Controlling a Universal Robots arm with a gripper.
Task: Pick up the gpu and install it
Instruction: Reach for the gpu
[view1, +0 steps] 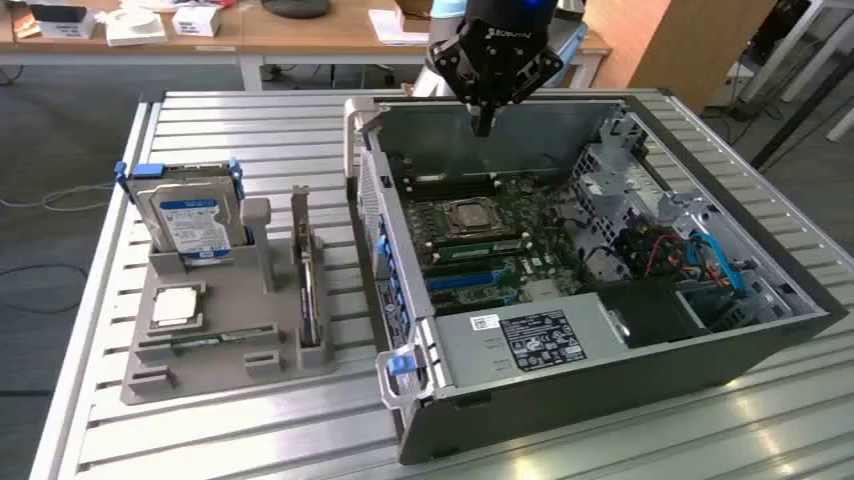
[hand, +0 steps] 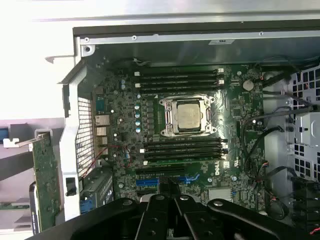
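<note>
The closed, empty gripper hangs at upper centre above the case. Centre left, the gpu stands upright in a holder, likely for easy grasping.

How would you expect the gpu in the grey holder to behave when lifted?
The gpu is a thin card standing on edge in the grey holder, so it probably lifts out stiffly and feels light. So narrow, it would likely tip if set down unsupported. Its exposed circuitry looks fragile under pressure.
</note>
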